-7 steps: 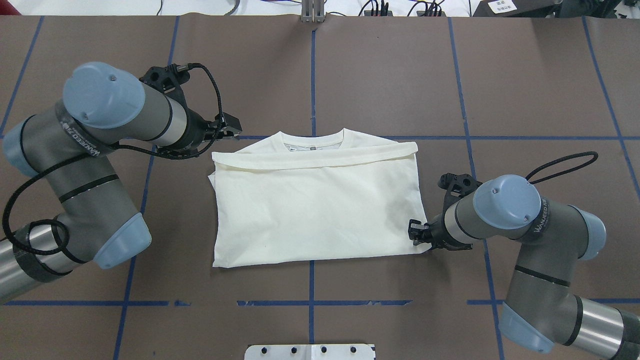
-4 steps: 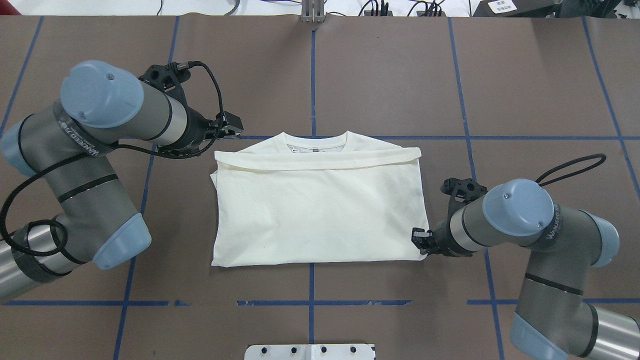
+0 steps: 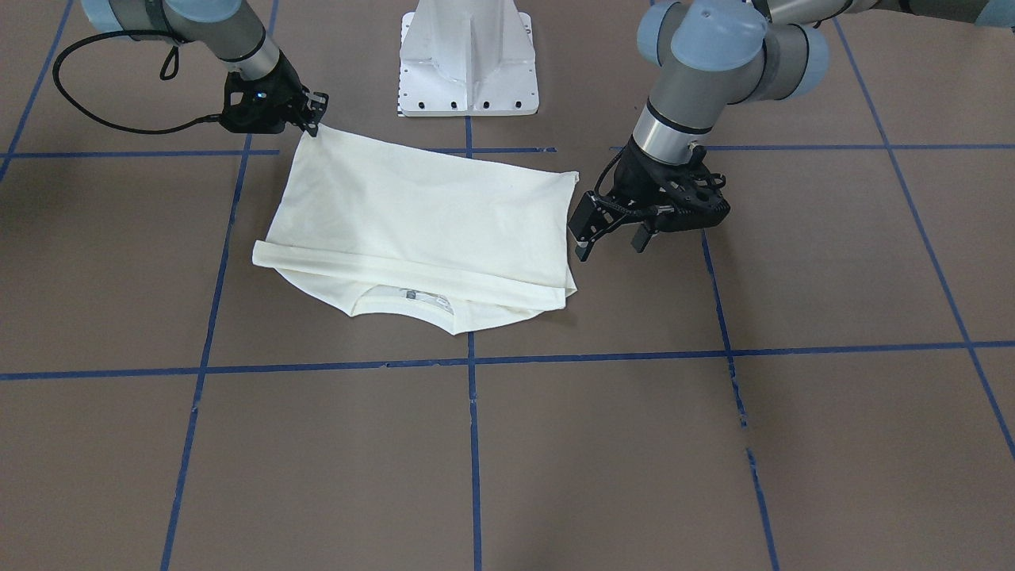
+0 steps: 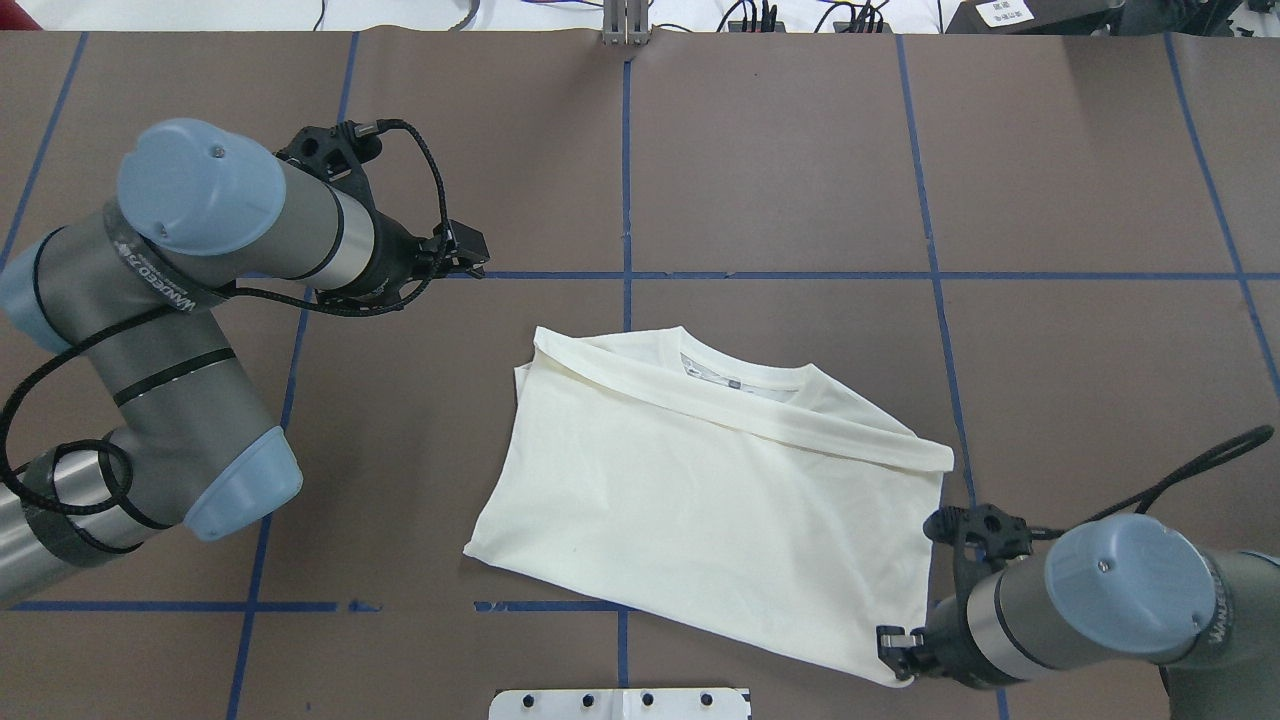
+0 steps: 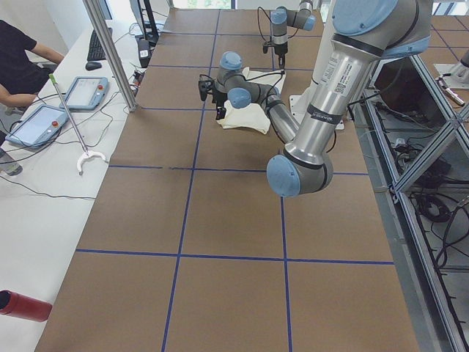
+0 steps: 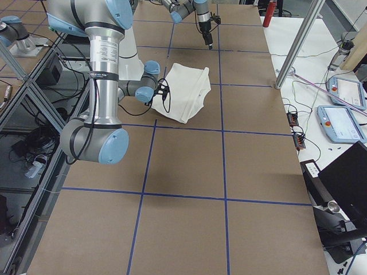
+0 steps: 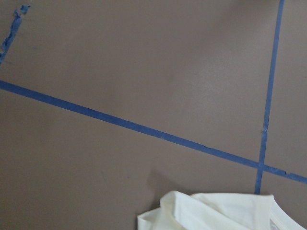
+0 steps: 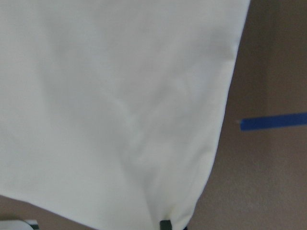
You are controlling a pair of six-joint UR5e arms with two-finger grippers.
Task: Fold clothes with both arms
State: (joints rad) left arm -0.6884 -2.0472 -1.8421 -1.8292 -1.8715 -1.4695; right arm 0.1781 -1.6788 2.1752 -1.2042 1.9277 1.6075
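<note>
At the left of the overhead view, the left arm [image 4: 200, 260] reaches over the brown tabletop [image 4: 780, 150]. Its left gripper [image 4: 462, 255] hangs in the upper left of the frame, over a blue tape line [image 4: 780, 275]. The front-facing view shows its fingers [image 3: 583, 238] spread wide with nothing between them, not touching the shirt. Toward the middle lies the cream-white shirt [image 4: 720, 500], folded into a rough rectangle and turned askew with its plain side up. The collar [image 4: 750, 373] points to the upper middle of the frame, with a small label inside the neck. A folded band [image 4: 760, 420] runs slantwise below the collar, from upper left down to the right. The shirt's lower left corner lies flat on the tabletop near another tape line. At the bottom centre the edge of the white pedestal base [image 4: 620, 703] shows. At the lower right, the right arm [image 4: 1100, 600] comes in from the frame's corner. The right gripper [image 4: 893, 645] is pinched onto the shirt's lower right corner, and the cloth is drawn out toward it. In the right wrist view the shirt fills most of the frame, with a dark fingertip [image 8: 165, 224] at its bottom edge.
</note>
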